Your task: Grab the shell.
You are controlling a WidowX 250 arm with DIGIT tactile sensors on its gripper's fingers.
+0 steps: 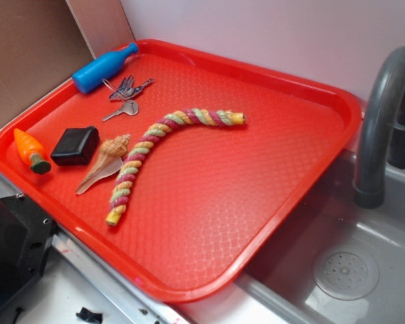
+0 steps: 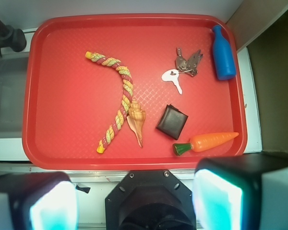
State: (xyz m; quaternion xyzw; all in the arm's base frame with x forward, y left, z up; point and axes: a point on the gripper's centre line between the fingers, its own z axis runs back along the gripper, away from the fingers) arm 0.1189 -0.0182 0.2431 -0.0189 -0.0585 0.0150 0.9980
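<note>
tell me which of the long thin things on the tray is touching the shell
The multicoloured twisted rope: the shell's ridged head rests against its curved middle. The orange toy carrot and blue bottle lie well clear of it.

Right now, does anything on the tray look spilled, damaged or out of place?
Nothing stands out. The shell lies on its side against the rope, touching it; block, carrot, keys and bottle lie loose on the tray, all intact.
</note>
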